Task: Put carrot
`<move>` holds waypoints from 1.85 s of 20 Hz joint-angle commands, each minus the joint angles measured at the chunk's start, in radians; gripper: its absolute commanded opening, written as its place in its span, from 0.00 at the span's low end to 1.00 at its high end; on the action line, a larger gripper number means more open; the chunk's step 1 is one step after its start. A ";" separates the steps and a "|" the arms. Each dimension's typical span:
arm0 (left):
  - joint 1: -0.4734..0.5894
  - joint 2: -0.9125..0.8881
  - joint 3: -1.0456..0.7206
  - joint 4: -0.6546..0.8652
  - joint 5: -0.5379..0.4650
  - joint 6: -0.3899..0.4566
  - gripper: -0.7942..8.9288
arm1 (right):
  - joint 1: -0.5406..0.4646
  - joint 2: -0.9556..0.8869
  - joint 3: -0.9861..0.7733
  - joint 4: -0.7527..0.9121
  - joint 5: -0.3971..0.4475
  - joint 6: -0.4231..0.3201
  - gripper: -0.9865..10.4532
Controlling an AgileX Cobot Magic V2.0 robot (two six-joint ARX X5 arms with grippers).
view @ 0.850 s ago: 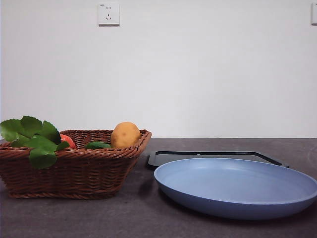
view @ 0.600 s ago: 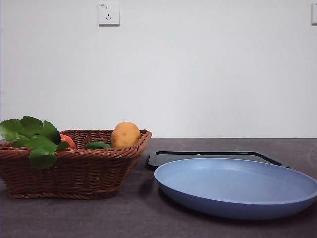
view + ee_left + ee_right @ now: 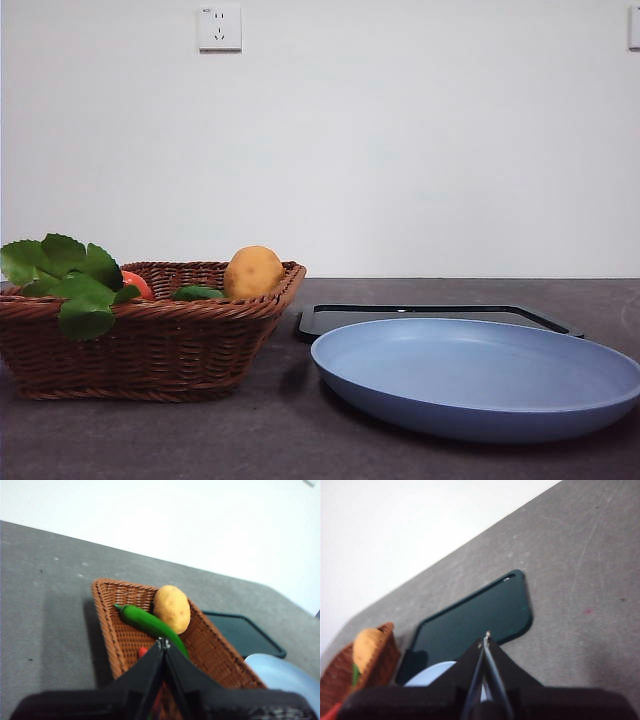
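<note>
The carrot [image 3: 138, 285] lies in the brown wicker basket [image 3: 150, 345] at the left. Only a bit of its red-orange body shows, and its green leaves [image 3: 70, 280] hang over the basket's front rim. In the left wrist view a small red piece of the carrot [image 3: 143, 651] shows just beside my left gripper [image 3: 162, 642], which hovers shut on the near side of the basket [image 3: 125, 645] and holds nothing. My right gripper [image 3: 486, 639] is shut and empty, on the near side of the black tray [image 3: 475, 615] and the blue plate [image 3: 437, 675]. Neither gripper appears in the front view.
A tan potato [image 3: 253, 271] and a green vegetable [image 3: 197, 293] share the basket with the carrot. The large blue plate [image 3: 480, 375] sits at the front right, with the flat black tray [image 3: 430, 315] behind it. The table is dark grey and a white wall stands behind.
</note>
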State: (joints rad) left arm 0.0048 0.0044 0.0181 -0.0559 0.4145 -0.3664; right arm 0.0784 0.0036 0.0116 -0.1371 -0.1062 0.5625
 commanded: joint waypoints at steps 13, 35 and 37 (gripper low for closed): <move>0.003 0.101 0.226 -0.269 -0.069 -0.058 0.09 | 0.000 0.248 0.301 -0.211 -0.053 -0.036 0.09; -0.200 0.978 0.815 -0.544 0.087 0.291 0.10 | 0.002 1.084 0.650 -0.516 -0.359 -0.380 0.20; -0.230 1.001 0.815 -0.542 0.086 0.288 0.21 | 0.002 1.147 0.650 -0.478 -0.359 -0.375 0.27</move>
State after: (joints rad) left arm -0.2218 0.9981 0.8219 -0.6094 0.4938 -0.0940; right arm 0.0784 1.1419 0.6487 -0.6239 -0.4641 0.1940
